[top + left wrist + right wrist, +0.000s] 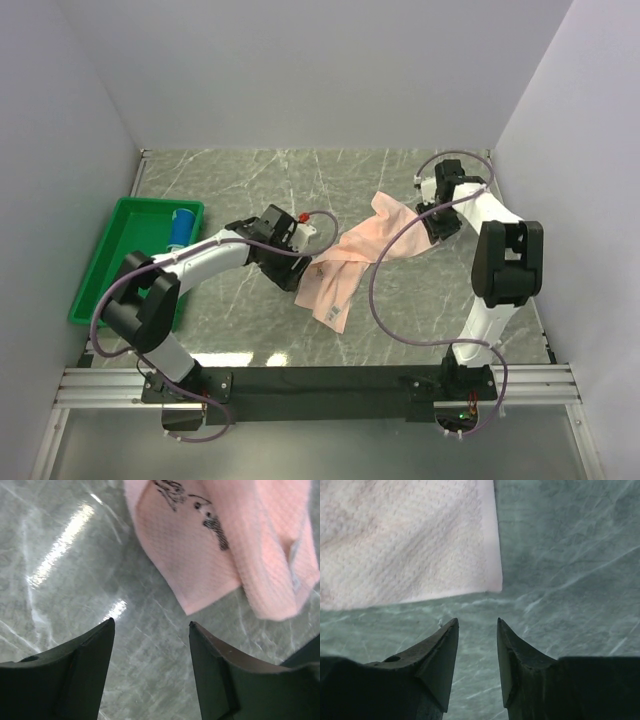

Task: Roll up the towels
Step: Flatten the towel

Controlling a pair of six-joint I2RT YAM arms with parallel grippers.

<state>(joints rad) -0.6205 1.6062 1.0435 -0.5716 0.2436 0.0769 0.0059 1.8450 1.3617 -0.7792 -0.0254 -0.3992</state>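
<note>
A pale salmon-pink towel (355, 262) lies loosely spread and creased on the marble table (250, 180), with a small white tag (338, 313) at its near end. In the left wrist view the pink towel (200, 555) shows black lettering, and its corner lies just beyond my left gripper (151, 622). That left gripper (298, 272) is open and empty at the towel's left edge. My right gripper (428, 230) hovers at the towel's far right corner. In the right wrist view the right gripper (477, 621) is open over bare table, just short of the towel's corner (405, 540). A blue towel (182, 225) lies rolled in the tray.
A green plastic tray (110, 262) stands at the table's left side against the wall. White walls close in the table on the left, back and right. Both arms' purple cables (385, 270) hang over the work area.
</note>
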